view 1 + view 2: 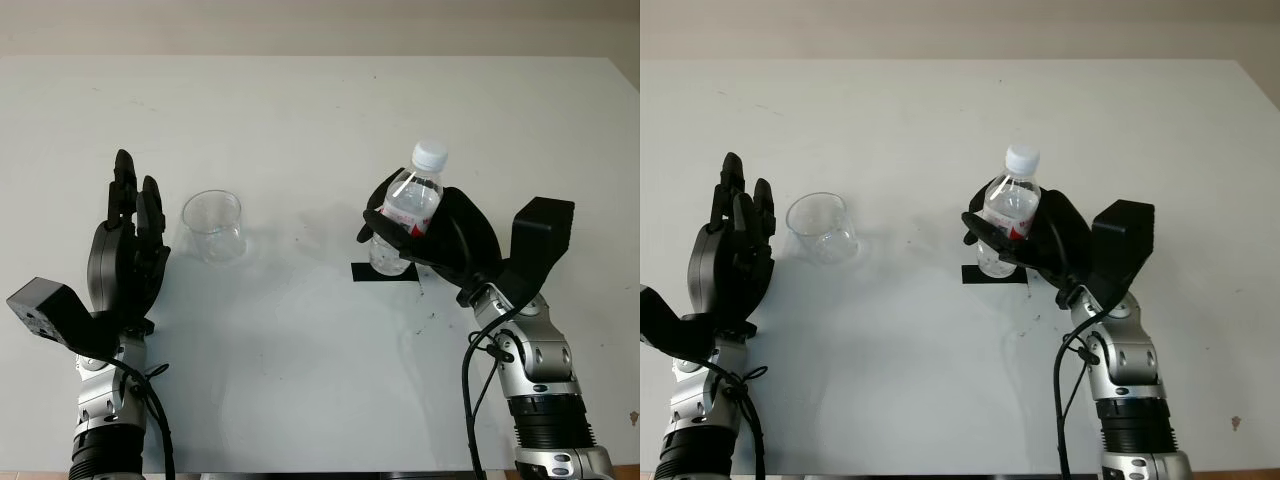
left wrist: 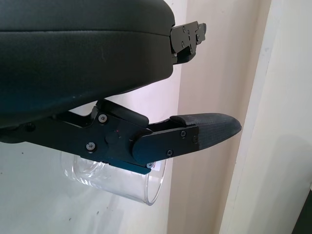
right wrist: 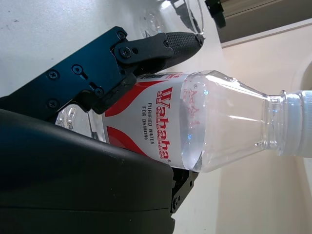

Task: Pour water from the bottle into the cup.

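the capped clear plastic water bottle [image 1: 408, 205] is gripped by the right hand [image 1: 440, 240]; the left hand [image 1: 128, 245] is held open beside the clear plastic cup [image 1: 212, 225]. nothing could be poured through the cap, and the light cup could be tipped.

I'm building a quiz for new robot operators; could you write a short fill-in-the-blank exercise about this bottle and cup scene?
1. The right hand is closed around the water ____.
2. The bottle carries a ____ cap, which is on.
3. The clear plastic cup stands upright on the white table, beside the open ____ hand.
4. Under the bottle's base a small ____ mark lies on the table.

Missing words: bottle; white; left; black
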